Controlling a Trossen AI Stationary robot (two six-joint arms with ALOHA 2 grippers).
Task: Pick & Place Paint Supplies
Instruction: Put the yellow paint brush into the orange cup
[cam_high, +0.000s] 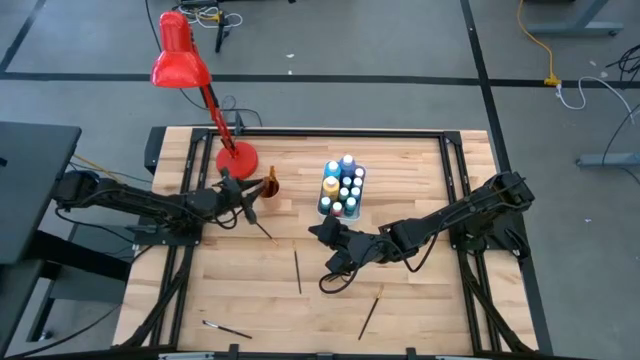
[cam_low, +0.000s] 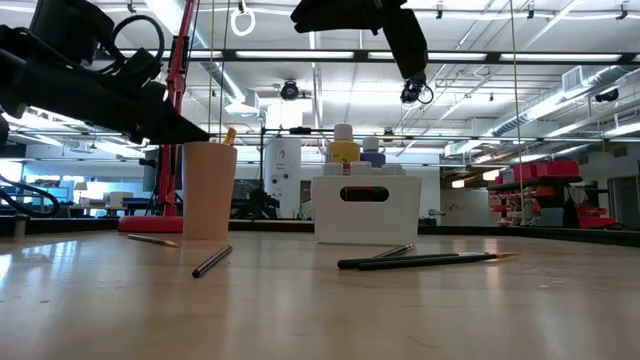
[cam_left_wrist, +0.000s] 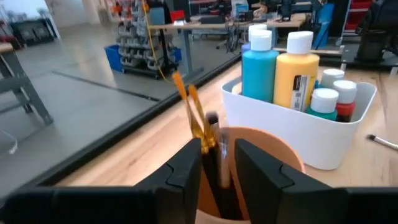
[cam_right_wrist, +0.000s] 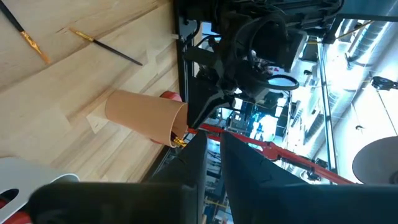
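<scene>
My left gripper (cam_left_wrist: 217, 163), fingers parted around a brush (cam_left_wrist: 211, 146) in the cup (cam_left_wrist: 273, 146), grips nothing firmly; light, stiff, best taken mid-handle.

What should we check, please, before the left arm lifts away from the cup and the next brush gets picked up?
1. Brush inside the orange cup: ok, its handle stands in the cup in the left wrist view.
2. Left gripper free of the brush: cannot tell; the fingers sit close on either side of it.
3. Cup upright: ok, it stands straight in the low view.
4. Paint bottles in the white bin: ok, they stand grouped in it.
5. Loose brushes left on the table: not ok, several lie there, one at.
6. Right gripper clear of the bin: ok, apart in the high view.
</scene>
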